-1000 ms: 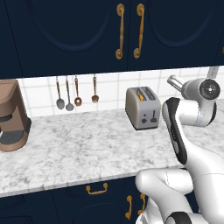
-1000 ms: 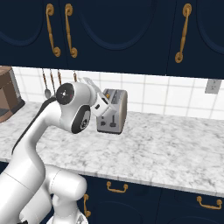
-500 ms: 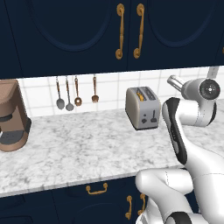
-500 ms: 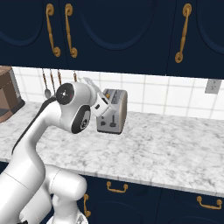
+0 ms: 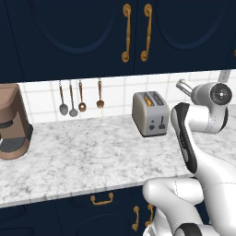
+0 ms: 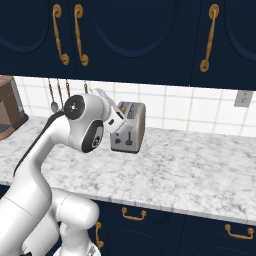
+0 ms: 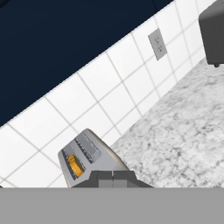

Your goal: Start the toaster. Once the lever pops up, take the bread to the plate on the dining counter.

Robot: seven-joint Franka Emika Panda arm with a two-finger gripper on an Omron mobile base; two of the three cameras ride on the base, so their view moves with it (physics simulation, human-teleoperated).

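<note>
The grey-silver toaster (image 5: 150, 114) stands at the back of the marble worktop (image 5: 83, 161), against the tiled wall. Its narrow face carries the black lever (image 5: 162, 122) beside a round knob. The bread (image 5: 147, 99) shows as an orange-tan edge in one slot. In the hand view my gripper (image 7: 113, 178) is shut, fingertips together with nothing between them, in front of the toaster (image 7: 89, 159), below and right of the bread (image 7: 75, 166). From the right base view my hand (image 6: 114, 117) hangs close to the toaster (image 6: 131, 127). The plate and the dining counter are out of view.
A brown coffee machine (image 5: 14, 122) stands at the worktop's left end. Utensils (image 5: 78, 97) hang on the wall left of the toaster. A black toaster oven (image 7: 214, 30) sits farther along the worktop, past a wall outlet (image 7: 157, 43). Navy cabinets hang overhead.
</note>
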